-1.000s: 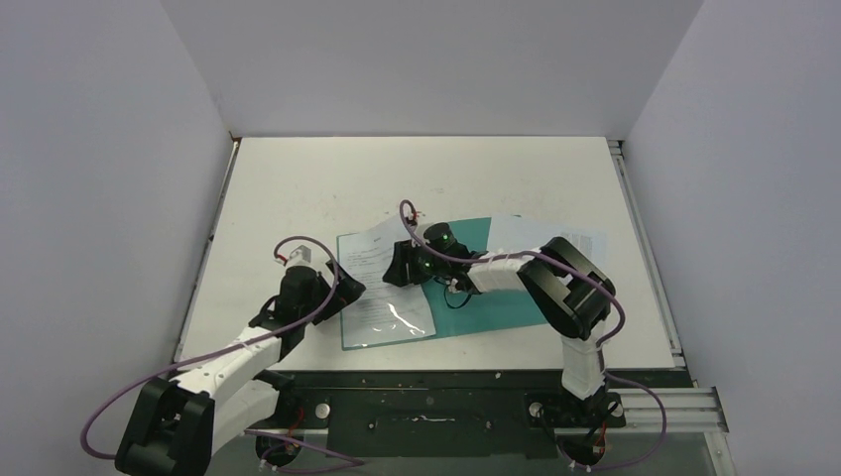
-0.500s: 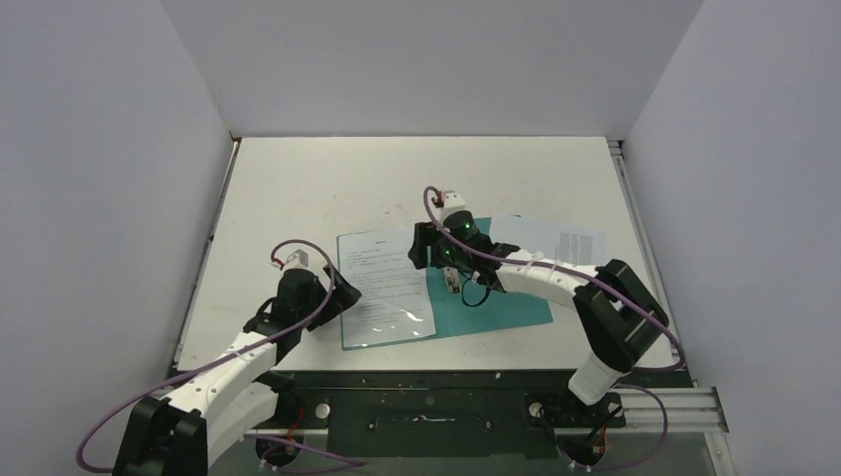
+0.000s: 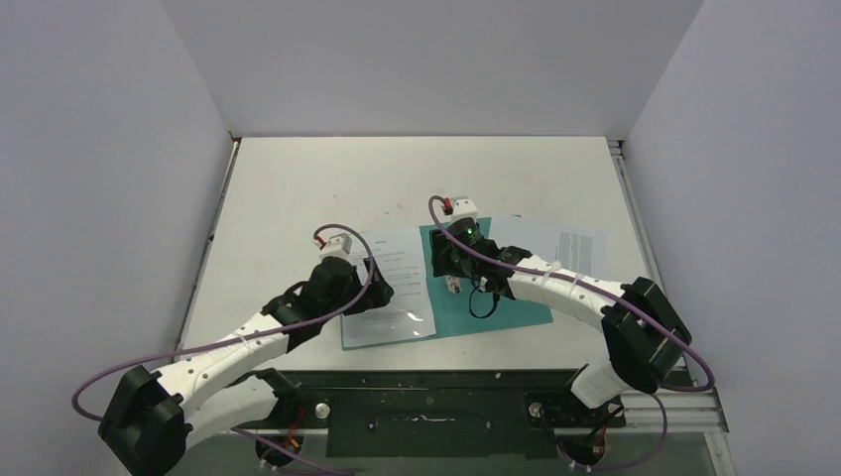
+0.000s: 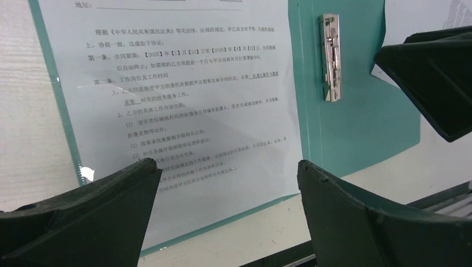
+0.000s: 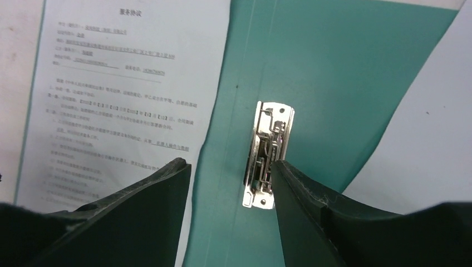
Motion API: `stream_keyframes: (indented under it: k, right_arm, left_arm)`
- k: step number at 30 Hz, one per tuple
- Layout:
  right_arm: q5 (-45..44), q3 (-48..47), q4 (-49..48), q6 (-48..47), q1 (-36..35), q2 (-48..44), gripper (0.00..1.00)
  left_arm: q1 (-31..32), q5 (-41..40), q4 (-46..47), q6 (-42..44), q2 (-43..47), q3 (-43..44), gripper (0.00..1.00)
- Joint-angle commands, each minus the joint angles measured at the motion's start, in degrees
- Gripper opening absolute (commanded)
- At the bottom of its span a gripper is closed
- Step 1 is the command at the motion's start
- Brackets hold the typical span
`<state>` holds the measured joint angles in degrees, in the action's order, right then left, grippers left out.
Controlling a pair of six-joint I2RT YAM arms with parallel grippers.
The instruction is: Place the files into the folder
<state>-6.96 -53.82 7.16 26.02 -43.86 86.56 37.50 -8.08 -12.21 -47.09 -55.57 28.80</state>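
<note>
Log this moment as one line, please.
folder open flat | sheet on left half | second sheet at folder's right edge | left tool open above sheet | right tool open above clip

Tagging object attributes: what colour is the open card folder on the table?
Teal-green; the thin flat card folder shows best in the right wrist view.

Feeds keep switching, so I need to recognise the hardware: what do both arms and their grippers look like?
Both the left arm and right arm have white links with bulky black joints. A purple cable trails along each. The left gripper and right gripper have matte black, wedge-shaped fingers. A green light glows on the right wrist.
</note>
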Motion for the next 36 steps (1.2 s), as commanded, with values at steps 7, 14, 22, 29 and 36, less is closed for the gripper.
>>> stream_keyframes:
  k: [7,14,22,29,36]
  right_arm:
    - [-5.5,0.6,6.0,2.6,-1.6,-1.3,0.46]
    - [-6.2,0.3,7.0,3.4,-3.3,0.4,0.37]
    - [-6.4,0.6,6.1,4.3,-4.6,3.8,0.28]
    - [-6.4,0.5,6.3,4.4,-5.4,5.8,0.20]
    - [-7.8,1.5,6.5,4.9,-5.9,6.9,0.17]
  left_arm:
    - [11.8,-11.4,-6.9,0.4,-7.0,4.9,0.93]
    - [13.3,-11.6,-7.3,0.0,-9.9,3.4,0.90]
    - [14.7,-10.3,-6.8,-0.4,-15.4,3.4,0.88]
    - [15.3,-10.0,-5.7,-0.9,-19.1,3.1,0.86]
    - [16.0,-10.6,-6.4,-1.1,-21.5,3.4,0.83]
